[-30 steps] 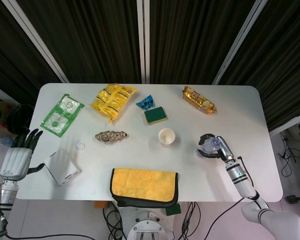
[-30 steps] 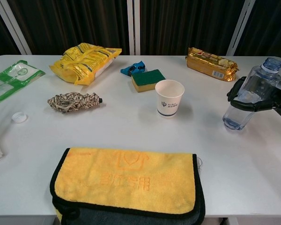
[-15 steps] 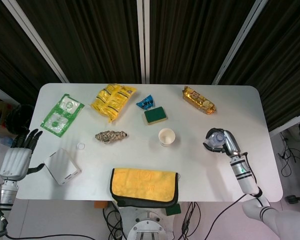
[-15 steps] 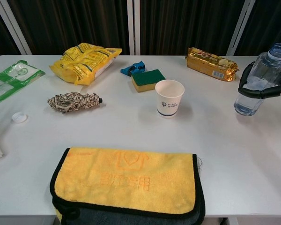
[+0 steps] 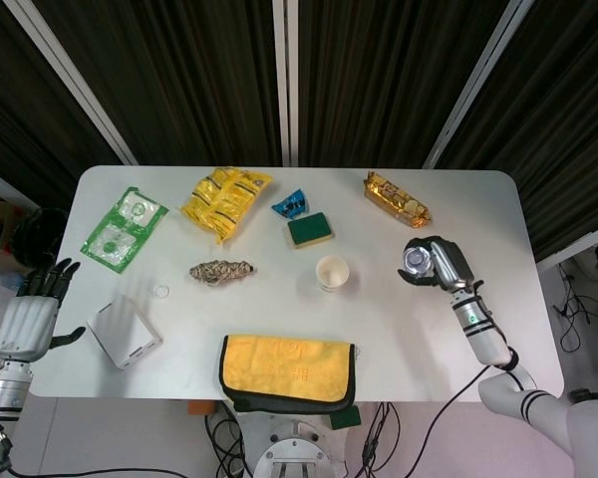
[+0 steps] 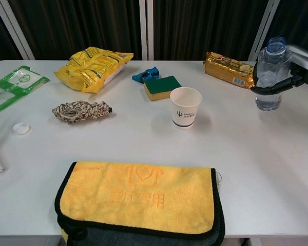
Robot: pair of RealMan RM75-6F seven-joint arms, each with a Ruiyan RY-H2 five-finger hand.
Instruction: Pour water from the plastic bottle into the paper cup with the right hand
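Note:
My right hand [image 6: 292, 77] [image 5: 441, 264] grips a clear plastic bottle [image 6: 269, 72] [image 5: 417, 261], uncapped, upright and resting on the table, with water in its lower part. The bottle stands to the right of the white paper cup [image 6: 186, 106] [image 5: 332, 272], which stands upright near the table's middle. A small white cap [image 6: 21, 128] [image 5: 160, 291] lies far to the left. My left hand [image 5: 32, 314] hovers off the table's left edge with fingers spread and nothing in it.
A folded yellow cloth [image 6: 138, 197] lies at the front edge. Behind the cup sit a green sponge [image 6: 162, 87], a blue wrapper [image 6: 145, 75], a yellow snack bag [image 6: 95, 66] and a gold packet [image 6: 231, 69]. A wicker bundle [image 6: 79, 110], green packet [image 6: 10, 87] and white box [image 5: 125, 332] lie left.
My right hand has brought the bottle upright, moving it slightly farther back. The left hand has barely moved.

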